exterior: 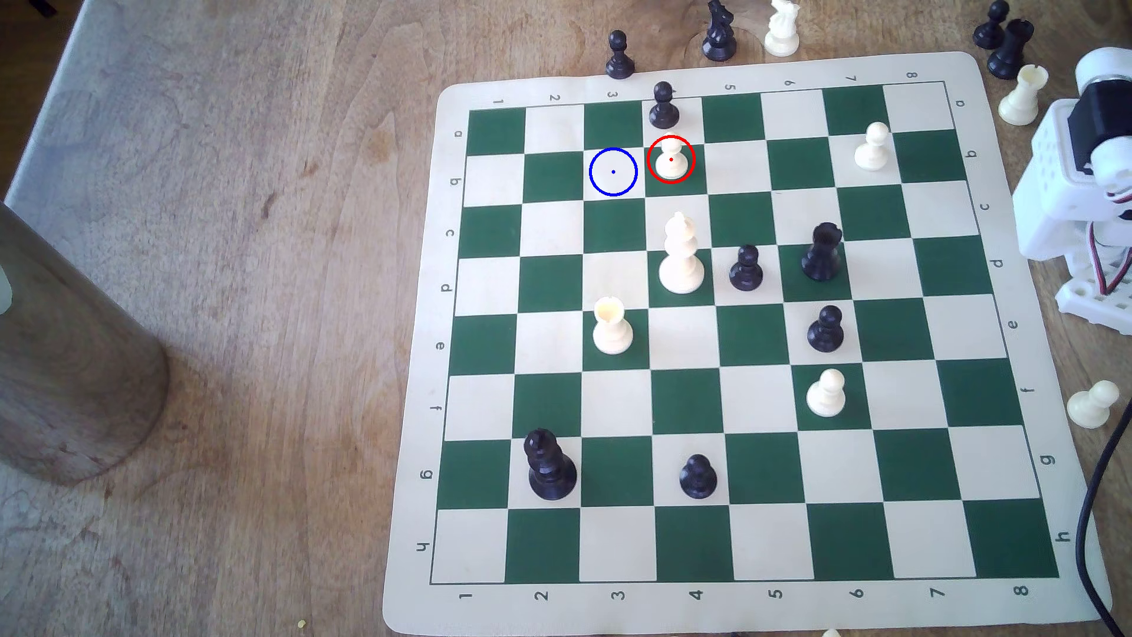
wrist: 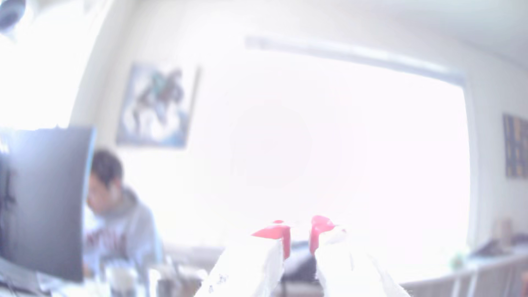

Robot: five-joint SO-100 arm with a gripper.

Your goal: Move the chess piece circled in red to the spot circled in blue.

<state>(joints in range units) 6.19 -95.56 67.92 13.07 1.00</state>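
The chess piece [exterior: 671,160] stands on a green square just beside the spot [exterior: 613,172], well apart from the gripper [wrist: 300,235], whose red-tipped jaws are slightly parted, holding nothing, aimed into the room.

Glaring window [wrist: 343,142], framed picture [wrist: 157,105] beside

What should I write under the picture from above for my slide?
Cream pawn ringed in red waits beside the blue-ringed cream square, while the robot arm sits off the board.
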